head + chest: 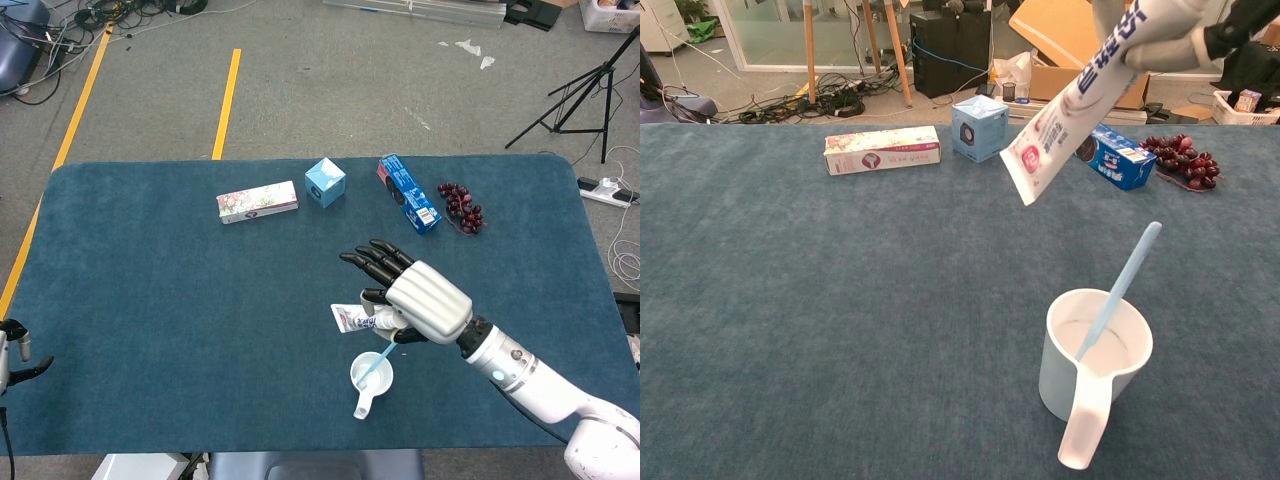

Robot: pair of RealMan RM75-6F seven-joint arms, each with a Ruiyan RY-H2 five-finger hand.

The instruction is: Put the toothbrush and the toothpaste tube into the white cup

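Sticking out left of the right robot hand [425, 303], the soft toothpaste tube [1072, 110] is gripped; the round white cup [1095, 362] sits just below.

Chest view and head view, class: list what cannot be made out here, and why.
- Right robot hand: chest view's top edge cuts it off.
- White toothpaste tube: cap end hidden in that hand.
- Light blue toothbrush: its lower end is hidden inside the white cup.
- Left robot hand: outside the chest view, cut off by the head view's left edge.

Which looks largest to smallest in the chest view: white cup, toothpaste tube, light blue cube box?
1. toothpaste tube, partly out of frame
2. white cup, enlarged by nearness
3. light blue cube box, farther back
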